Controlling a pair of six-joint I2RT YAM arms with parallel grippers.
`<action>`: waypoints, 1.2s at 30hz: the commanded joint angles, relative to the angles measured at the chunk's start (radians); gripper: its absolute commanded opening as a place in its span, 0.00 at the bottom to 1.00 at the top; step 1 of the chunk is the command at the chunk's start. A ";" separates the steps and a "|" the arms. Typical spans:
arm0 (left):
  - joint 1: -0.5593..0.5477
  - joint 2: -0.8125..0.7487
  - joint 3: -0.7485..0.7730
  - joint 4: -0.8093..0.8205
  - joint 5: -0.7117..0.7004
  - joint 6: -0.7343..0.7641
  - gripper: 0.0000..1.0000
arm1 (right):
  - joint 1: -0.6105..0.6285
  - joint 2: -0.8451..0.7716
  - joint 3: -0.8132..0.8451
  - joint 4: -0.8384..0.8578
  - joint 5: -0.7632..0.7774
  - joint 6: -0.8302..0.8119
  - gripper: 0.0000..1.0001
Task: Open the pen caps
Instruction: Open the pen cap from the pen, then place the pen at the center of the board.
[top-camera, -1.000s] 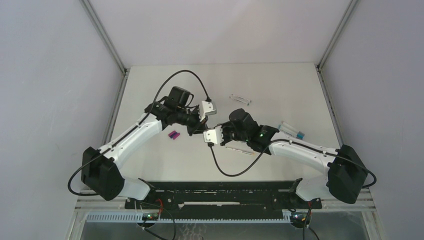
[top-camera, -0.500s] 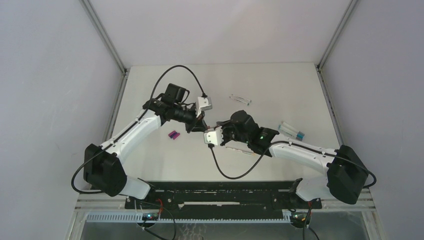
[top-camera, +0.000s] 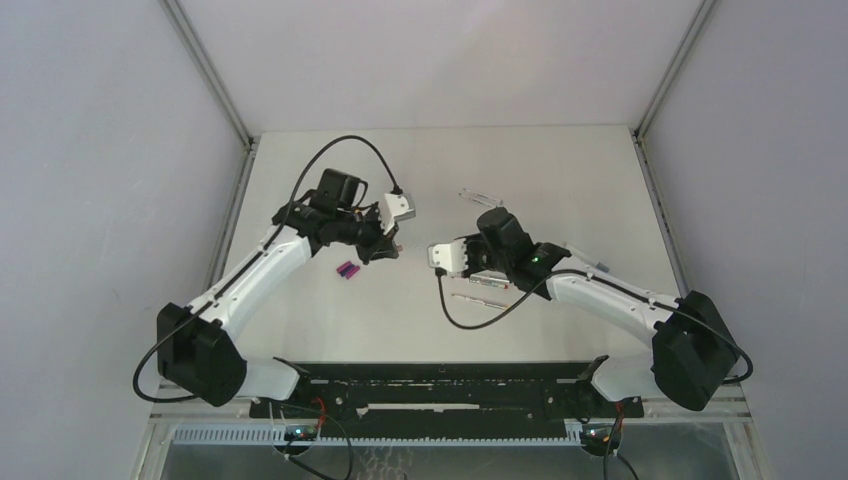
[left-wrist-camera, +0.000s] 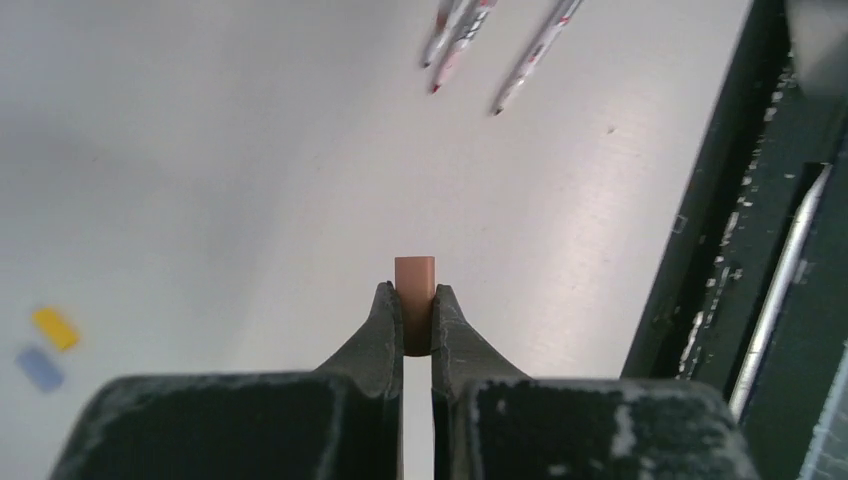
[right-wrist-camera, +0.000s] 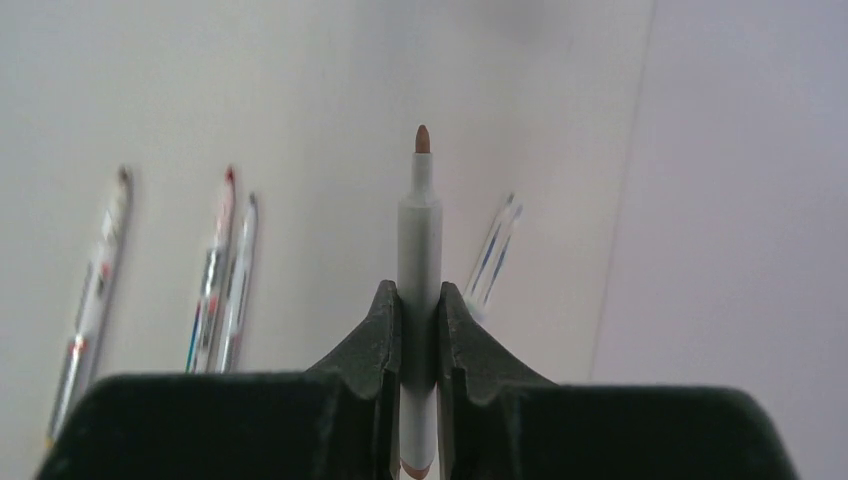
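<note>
Left claw (left-wrist-camera: 415, 300) was clamped on a short orange-brown cap (left-wrist-camera: 415, 278). The cap stood between the two fingertips with its far end protruding beyond them.

Right claw (right-wrist-camera: 420, 300) was clamped on the white barrel of a pen (right-wrist-camera: 420, 225). The barrel ran lengthwise between the jaws, and its bare orange-brown tip pointed away from the wrist; the cap was off this pen.

In the overhead view, both claws were held over the table (top-camera: 560, 170) near its centre, facing each other but apart.

Three loose caps (top-camera: 347, 271), one purple between two magenta, lay side by side on the table near the left claw.

Three further pens (right-wrist-camera: 225, 270) lay on the table to the left of the held pen in the right wrist view.
</note>
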 joint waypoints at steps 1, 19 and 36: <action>-0.005 -0.066 -0.035 -0.024 -0.164 0.023 0.00 | -0.041 -0.002 0.023 -0.154 0.075 0.020 0.00; 0.096 -0.050 -0.017 0.118 -0.311 -0.154 0.00 | -0.123 0.104 0.129 -0.163 0.014 0.194 0.00; 0.096 -0.009 -0.022 0.150 -0.354 -0.185 0.00 | -0.438 0.601 0.816 -0.645 -0.285 0.381 0.00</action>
